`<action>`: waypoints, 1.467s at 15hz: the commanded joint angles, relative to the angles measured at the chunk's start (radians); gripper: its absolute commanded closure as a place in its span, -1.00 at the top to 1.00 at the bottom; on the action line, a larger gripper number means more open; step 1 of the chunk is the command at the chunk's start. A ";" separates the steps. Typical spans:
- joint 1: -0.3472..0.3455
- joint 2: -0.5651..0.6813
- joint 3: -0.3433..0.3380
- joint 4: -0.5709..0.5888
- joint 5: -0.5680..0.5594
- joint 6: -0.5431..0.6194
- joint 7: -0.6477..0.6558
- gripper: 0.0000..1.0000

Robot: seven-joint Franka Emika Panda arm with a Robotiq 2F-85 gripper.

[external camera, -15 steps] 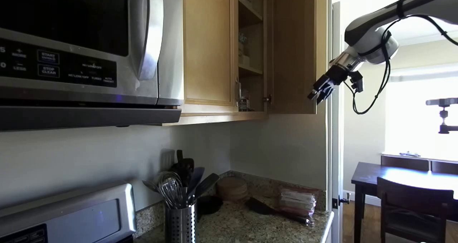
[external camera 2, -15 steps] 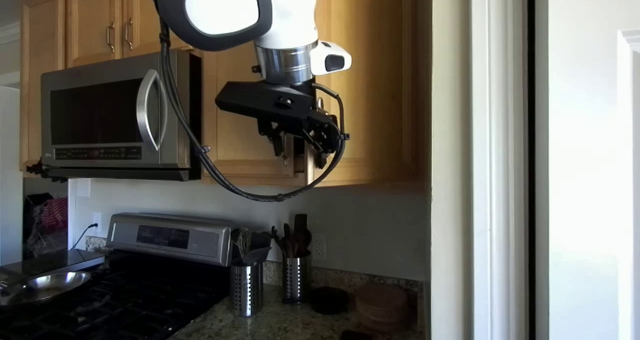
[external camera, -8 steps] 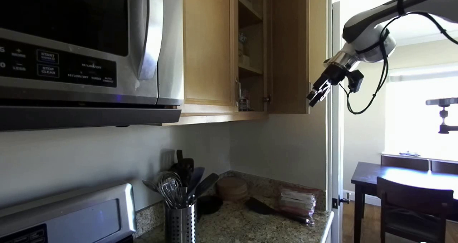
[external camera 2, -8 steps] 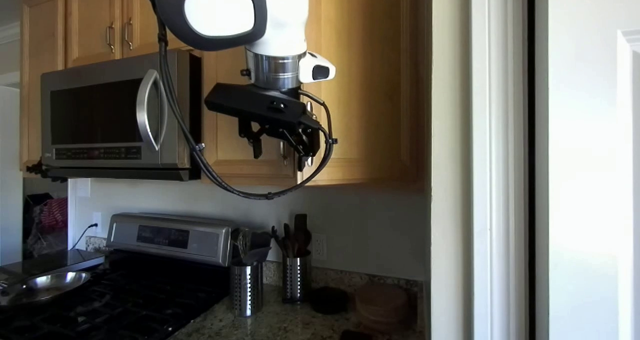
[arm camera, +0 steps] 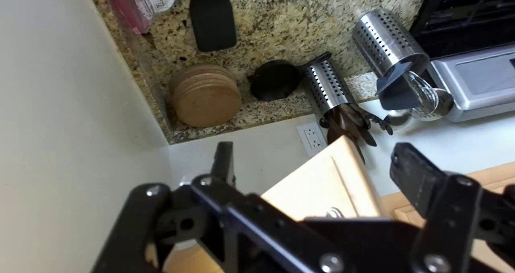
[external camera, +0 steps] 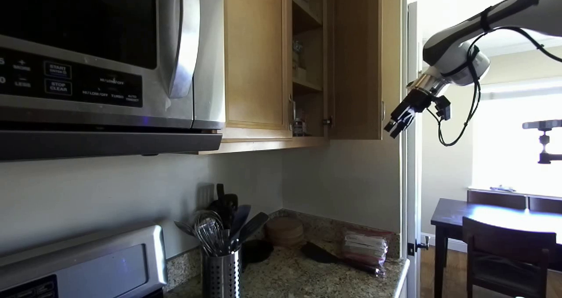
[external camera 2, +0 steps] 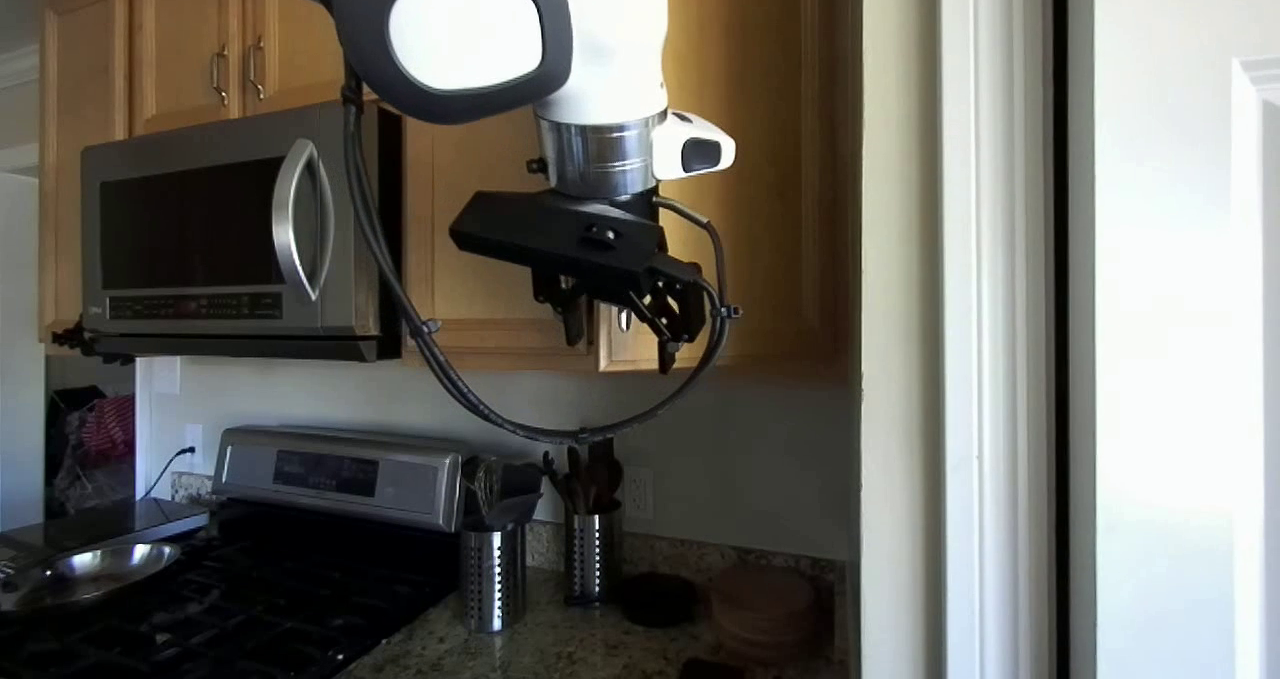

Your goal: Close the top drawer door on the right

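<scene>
Top cabinet door [external camera: 356,61] — open, nr grpr [external camera: 391,131]

A stainless-steel microwave [external camera 2: 235,229] is mounted above a range [external camera 2: 300,549]; on a granite countertop [external camera: 281,280], a whisk [external camera: 208,232] is held in a perforated steel canister [external camera: 221,278], and tan round discs [external camera: 284,231] are stacked.
</scene>
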 commanded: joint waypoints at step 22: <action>0.023 -0.007 -0.041 0.056 0.172 0.092 -0.020 0.19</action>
